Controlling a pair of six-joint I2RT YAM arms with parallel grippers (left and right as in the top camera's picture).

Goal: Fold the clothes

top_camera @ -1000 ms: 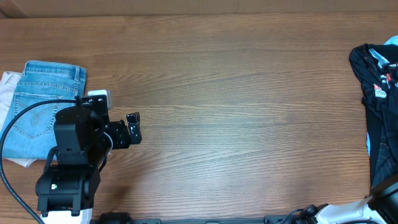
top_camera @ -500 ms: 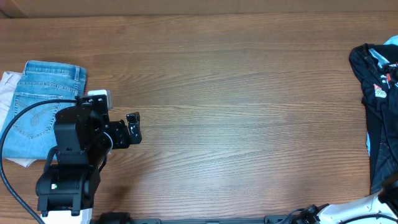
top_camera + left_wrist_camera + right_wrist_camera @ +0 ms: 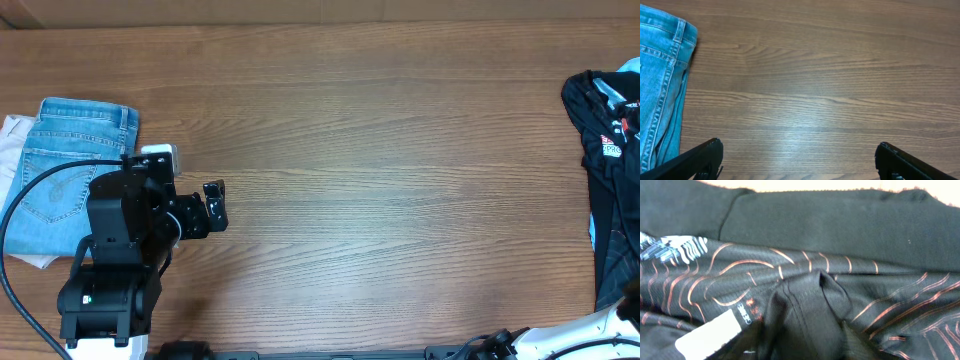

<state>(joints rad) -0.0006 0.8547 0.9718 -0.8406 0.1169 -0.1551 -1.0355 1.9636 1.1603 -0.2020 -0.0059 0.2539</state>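
Jeans lie far left on the table, jersey far right

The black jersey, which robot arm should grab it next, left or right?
Right. Its wrist camera sees almost nothing but the jersey, so it is right there. The left claw hangs open beside the jeans, clear across the table.

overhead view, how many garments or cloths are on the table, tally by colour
black thin sports jersey with orange-tan lines: 1
light-blue folded denim jeans: 1
white cloth tucked under the jeans: 1
light-blue cloth under the jersey: 1
total: 4
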